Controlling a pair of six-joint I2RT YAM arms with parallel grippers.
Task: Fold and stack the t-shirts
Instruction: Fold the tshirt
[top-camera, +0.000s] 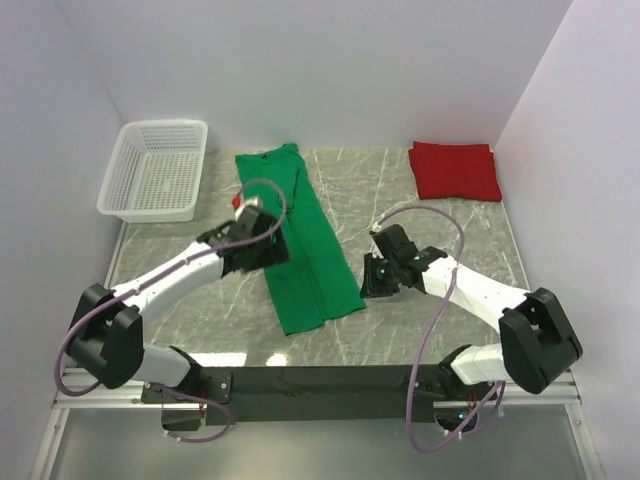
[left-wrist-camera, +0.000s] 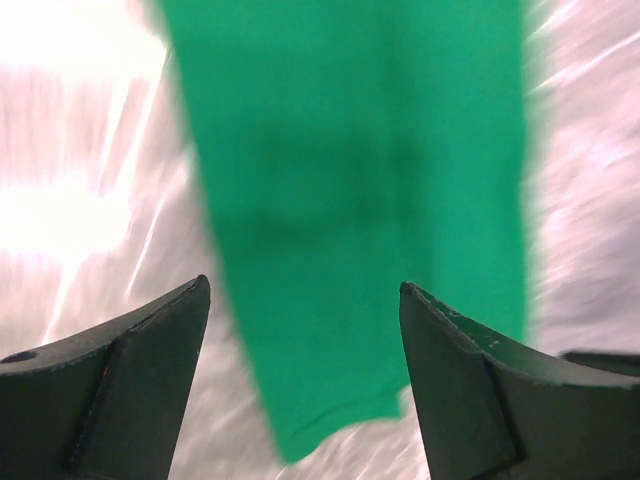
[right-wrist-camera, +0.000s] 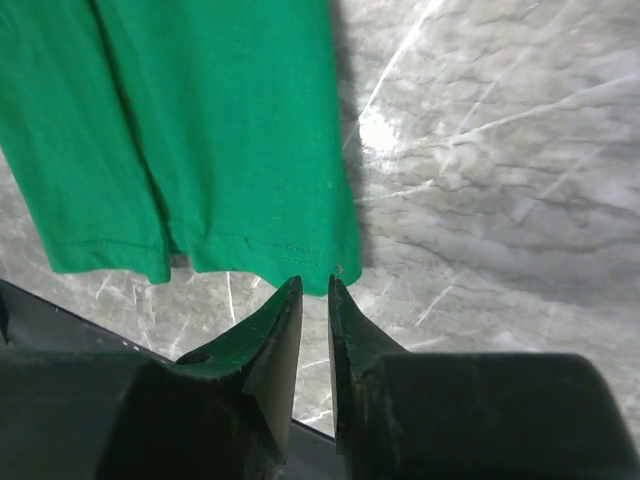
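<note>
- Green t-shirt (top-camera: 312, 270) lay flat on the surface (top-camera: 350, 190) as 1 long narrow strip. Collar end pointed to the back wall, hem toward the arm bases. It looked folded lengthwise.
- Red t-shirt (top-camera: 455, 170) sat folded in the far right corner, well apart from the green 1.
- Your left end effector (left-wrist-camera: 302, 290) hung over the strip's left edge w/ fingers wide apart, holding nothing.
- Your right end effector (right-wrist-camera: 312, 288) sat just beside the hem's right corner, fingers nearly together w/ only a slit between. No cloth in them, as far as the wrist view showed.
- Handling, my read: the cloth looked thin, light and limp, likely to sag and drag rather than hold shape. The smooth marble probably let it slide.
- Best hold, imo: you needed both layers pinched at the 2 hem corners, 1 per arm, so the edge would lift evenly for the crosswise fold.
- White basket (top-camera: 145, 210) stood far left, well apart from both shirts.
</note>
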